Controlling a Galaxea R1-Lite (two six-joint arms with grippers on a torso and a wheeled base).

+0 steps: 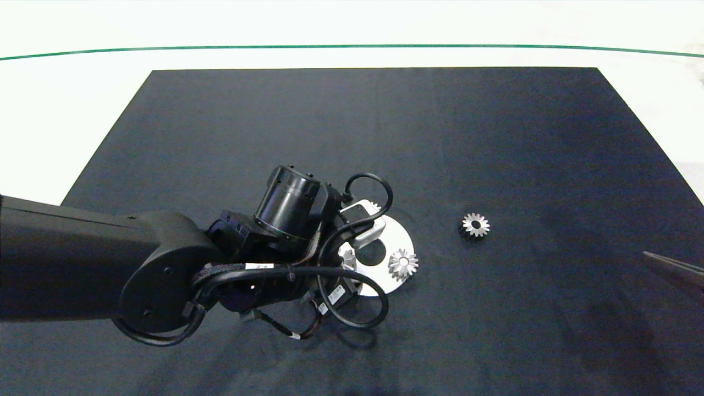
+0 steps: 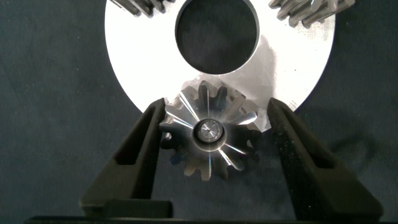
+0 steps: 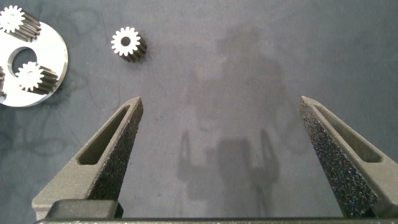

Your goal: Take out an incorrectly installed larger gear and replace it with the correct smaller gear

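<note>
The larger gear (image 2: 208, 137), silver with long pointed teeth, sits on a pin at the rim of the round silver plate (image 2: 137, 50). My left gripper (image 2: 217, 106) is open and straddles this gear. One finger (image 2: 140, 155) touches the teeth, while the other stands a sliver away. In the head view the left arm hides most of this gear (image 1: 348, 258). The smaller gear (image 1: 476, 224) lies loose on the black mat to the right of the plate (image 1: 397, 231); it also shows as a gear (image 3: 127, 43) in the right wrist view. My right gripper (image 3: 221, 102) hangs open and empty over bare mat.
Another silver gear (image 1: 403, 264) is mounted on the plate's right side, and a second mounted gear (image 3: 13, 22) shows in the right wrist view. The plate has a large round centre hole (image 2: 216, 34). The black mat (image 1: 495, 137) ends at a white table surface with a green line.
</note>
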